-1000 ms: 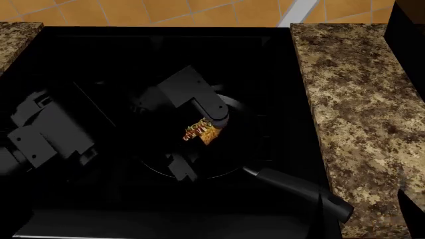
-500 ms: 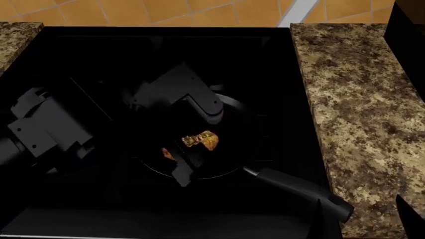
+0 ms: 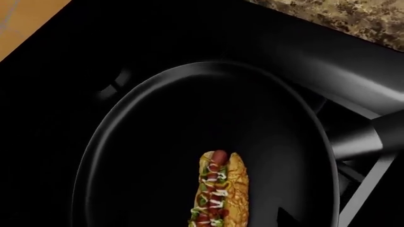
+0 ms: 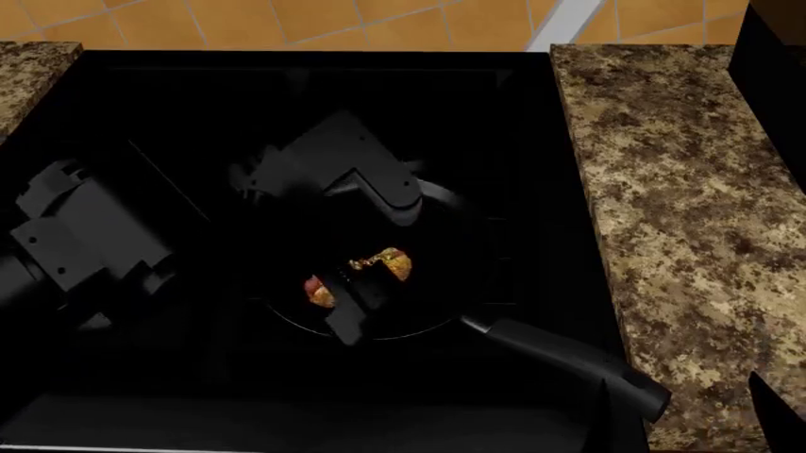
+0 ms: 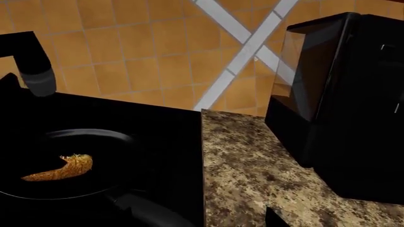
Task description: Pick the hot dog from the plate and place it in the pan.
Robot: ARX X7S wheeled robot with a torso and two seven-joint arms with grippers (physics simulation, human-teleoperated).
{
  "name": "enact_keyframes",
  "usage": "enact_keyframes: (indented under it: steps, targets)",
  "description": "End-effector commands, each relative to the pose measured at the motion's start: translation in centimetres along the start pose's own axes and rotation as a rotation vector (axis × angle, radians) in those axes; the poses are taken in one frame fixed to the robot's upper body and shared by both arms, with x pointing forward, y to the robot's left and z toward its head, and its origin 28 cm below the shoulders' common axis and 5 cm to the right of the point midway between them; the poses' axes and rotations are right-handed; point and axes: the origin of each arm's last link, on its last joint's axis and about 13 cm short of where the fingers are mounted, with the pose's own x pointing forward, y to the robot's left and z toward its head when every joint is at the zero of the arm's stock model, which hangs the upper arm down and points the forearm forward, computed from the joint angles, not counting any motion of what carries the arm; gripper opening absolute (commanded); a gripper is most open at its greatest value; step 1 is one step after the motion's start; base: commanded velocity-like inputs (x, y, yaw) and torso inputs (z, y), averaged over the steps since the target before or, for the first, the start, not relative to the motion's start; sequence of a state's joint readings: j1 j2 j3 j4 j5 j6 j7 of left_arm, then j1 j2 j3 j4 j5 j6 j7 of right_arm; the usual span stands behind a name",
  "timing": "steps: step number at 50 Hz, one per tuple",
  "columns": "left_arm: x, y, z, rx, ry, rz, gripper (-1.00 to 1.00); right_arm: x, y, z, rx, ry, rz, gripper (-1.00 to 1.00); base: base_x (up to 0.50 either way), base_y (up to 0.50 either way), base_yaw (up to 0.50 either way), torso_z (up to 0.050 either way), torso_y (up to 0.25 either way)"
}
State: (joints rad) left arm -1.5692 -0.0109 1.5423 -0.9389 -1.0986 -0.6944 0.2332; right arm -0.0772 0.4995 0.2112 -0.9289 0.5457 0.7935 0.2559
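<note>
The hot dog (image 3: 221, 194) lies flat inside the black pan (image 3: 189, 118), free of any finger. In the head view it (image 4: 393, 263) shows in two bits, partly behind one finger of my left gripper (image 4: 369, 260). That gripper hovers over the pan (image 4: 439, 200) with its jaws spread wide and empty. The pan's handle (image 4: 567, 363) points to the front right. The right wrist view shows the hot dog (image 5: 63, 169) in the pan (image 5: 94, 138). My right gripper (image 4: 690, 406) is low at the front right, over the counter edge, and looks open. The plate is out of view.
The pan sits on a black stovetop (image 4: 189, 104). Speckled granite counter (image 4: 680, 189) runs along the right, and a little shows at the far left (image 4: 25, 75). A tall black appliance (image 5: 353, 94) stands on the counter. An orange tiled surface (image 4: 315, 24) lies beyond.
The left gripper held the hot dog over the pan; it has opened and the hot dog has dropped flat into the pan. The right arm has barely moved.
</note>
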Motion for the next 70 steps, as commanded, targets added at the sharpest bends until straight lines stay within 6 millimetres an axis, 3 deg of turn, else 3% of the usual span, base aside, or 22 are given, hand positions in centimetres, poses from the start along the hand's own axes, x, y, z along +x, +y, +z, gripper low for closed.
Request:
enact_keyframes:
  steps: [1,12,25,40,53,70]
  targets:
    - [-0.6,0.3,1.4,-0.011,-0.062,-0.001,1.00,0.0,0.0,0.0,0.004,-0.007,-0.001,1.00,0.00,0.00,0.00,0.000,0.000]
    - [-2.5,0.7,1.9,-0.013,-0.136,0.015,1.00,0.0,0.1,0.0,0.007,-0.010,0.000,1.00,0.00,0.00,0.00,0.000,0.000]
    - [-4.7,0.2,0.0,-0.089,-0.273,0.049,1.00,-0.1,0.1,0.4,0.003,-0.017,-0.003,1.00,0.00,0.00,0.00,0.000,0.000]
    - [-10.4,-2.0,-1.9,-0.058,-0.380,0.076,1.00,-0.1,0.5,0.8,0.009,-0.032,0.007,1.00,0.00,0.00,0.00,0.000,0.000]
    - [-12.0,-2.6,-4.2,-0.100,-0.409,0.111,1.00,-0.2,0.8,1.3,0.002,-0.044,0.014,1.00,0.00,0.00,0.00,0.000,0.000]
    - [-16.1,-4.0,-6.8,-0.128,-0.458,0.197,1.00,-0.6,1.0,3.0,-0.030,-0.082,0.013,1.00,0.00,0.00,0.00,0.000,0.000]
